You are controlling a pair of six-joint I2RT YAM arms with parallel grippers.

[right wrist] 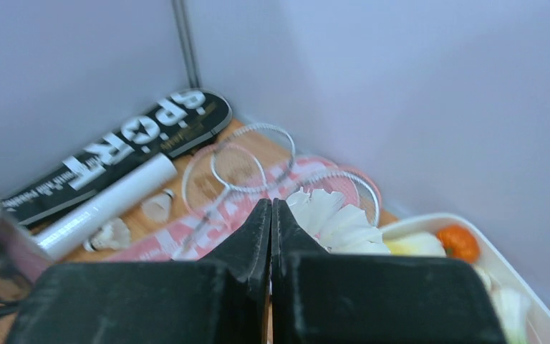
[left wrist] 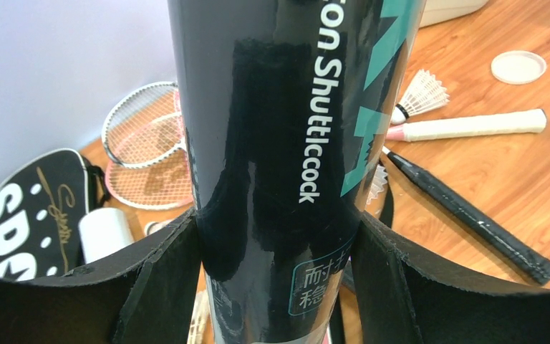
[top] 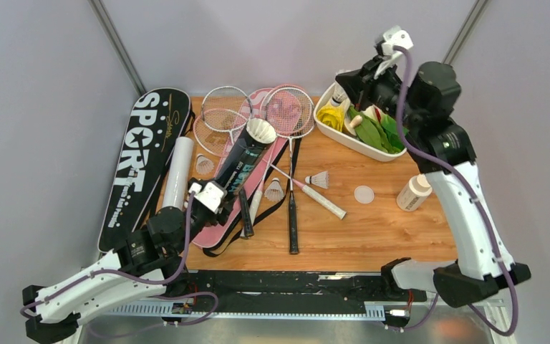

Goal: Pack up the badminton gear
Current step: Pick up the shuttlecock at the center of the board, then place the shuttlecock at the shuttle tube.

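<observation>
Currently left hand (left wrist: 276, 287) pinches black tube (top: 242, 159) tilted toward 1 o'clock, open mouth up for loading; right hand (right wrist: 271, 236) pressed together on a shuttlecock (right wrist: 329, 218) over bowl (top: 358, 143)

Black tube (left wrist: 272, 143) with teal zigzag, white lettering

The top view looks down from high behind the arms over the whole desk (top: 372, 229). The left wrist camera sits tight against the black tube (left wrist: 286, 143), facing far. The right wrist camera looks leftward past its jaws. All share the rackets (top: 227, 115).
</observation>
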